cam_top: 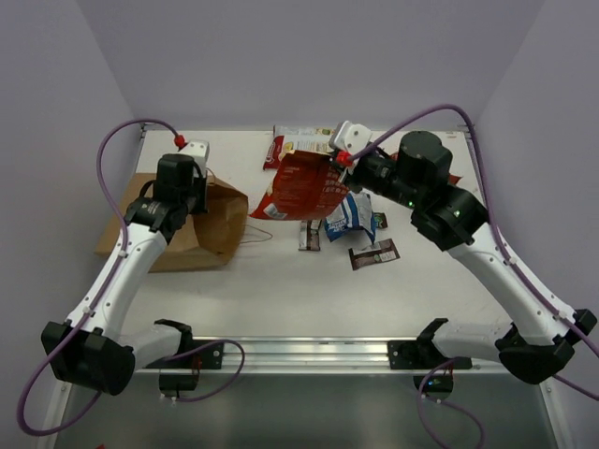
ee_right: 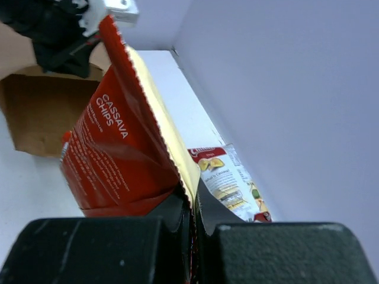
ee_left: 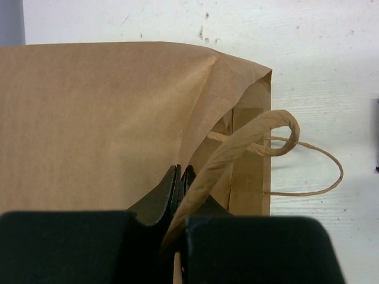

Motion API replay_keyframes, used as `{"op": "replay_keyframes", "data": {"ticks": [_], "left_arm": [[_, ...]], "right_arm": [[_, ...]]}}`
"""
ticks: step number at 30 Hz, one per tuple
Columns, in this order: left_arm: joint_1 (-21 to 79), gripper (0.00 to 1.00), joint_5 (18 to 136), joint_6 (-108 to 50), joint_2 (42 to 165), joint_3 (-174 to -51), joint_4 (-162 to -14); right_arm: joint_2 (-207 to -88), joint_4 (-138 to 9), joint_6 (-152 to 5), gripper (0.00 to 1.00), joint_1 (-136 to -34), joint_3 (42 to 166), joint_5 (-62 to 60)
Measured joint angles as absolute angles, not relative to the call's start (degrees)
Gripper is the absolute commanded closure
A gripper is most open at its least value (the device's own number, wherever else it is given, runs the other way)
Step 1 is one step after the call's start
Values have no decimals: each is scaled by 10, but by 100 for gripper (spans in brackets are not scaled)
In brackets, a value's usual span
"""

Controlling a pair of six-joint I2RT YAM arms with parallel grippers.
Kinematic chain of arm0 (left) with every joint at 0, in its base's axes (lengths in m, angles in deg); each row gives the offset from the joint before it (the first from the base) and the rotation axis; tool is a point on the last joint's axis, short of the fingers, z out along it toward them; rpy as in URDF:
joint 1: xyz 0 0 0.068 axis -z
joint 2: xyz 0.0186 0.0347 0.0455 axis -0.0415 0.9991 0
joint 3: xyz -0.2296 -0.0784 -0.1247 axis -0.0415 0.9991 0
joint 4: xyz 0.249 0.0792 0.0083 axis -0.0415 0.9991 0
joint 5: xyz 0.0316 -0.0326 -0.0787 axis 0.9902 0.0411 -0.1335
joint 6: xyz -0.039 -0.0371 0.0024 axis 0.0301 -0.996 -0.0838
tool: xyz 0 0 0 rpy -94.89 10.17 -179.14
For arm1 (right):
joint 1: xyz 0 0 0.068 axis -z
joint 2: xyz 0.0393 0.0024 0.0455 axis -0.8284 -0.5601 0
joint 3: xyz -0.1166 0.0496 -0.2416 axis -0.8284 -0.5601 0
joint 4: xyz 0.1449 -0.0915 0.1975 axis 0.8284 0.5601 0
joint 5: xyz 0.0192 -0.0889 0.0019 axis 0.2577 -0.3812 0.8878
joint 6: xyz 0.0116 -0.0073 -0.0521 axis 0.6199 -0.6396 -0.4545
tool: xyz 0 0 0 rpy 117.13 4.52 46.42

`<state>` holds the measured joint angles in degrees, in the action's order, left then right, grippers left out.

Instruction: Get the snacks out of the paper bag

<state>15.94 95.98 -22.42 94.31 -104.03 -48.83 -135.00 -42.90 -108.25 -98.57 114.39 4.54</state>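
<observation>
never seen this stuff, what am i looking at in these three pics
Two robot arms stand at a white table. One camera looks down from above; the other two sit on the wrists, so the black shapes there are each arm's own jaws. The left arm has its jaws shut on the rim of a brown paper bag lying on its side. The right arm pinches a red cassava chips bag. Loose on the table: a blue-white packet, a white-red packet and dark candy bars.
</observation>
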Motion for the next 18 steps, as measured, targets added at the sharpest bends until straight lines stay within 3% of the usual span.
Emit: {"op": "replay_keyframes", "data": {"ticks": [4, 10, 14, 18], "left_arm": [[159, 100, 978, -233, 947, -1051, -482], [159, 100, 1007, -246, 943, -1098, -462], [148, 100, 1035, -262, 931, -1137, -442], [120, 100, 1068, -274, 920, -1172, -430]], "right_arm": [[-1391, -434, -1072, 100, -949, 1176, 19], [-1552, -481, -1060, 100, -924, 1232, -42], [-1635, -552, -1049, 99, -927, 1198, -86], [-1649, -617, -1048, 85, -946, 1091, -107]]}}
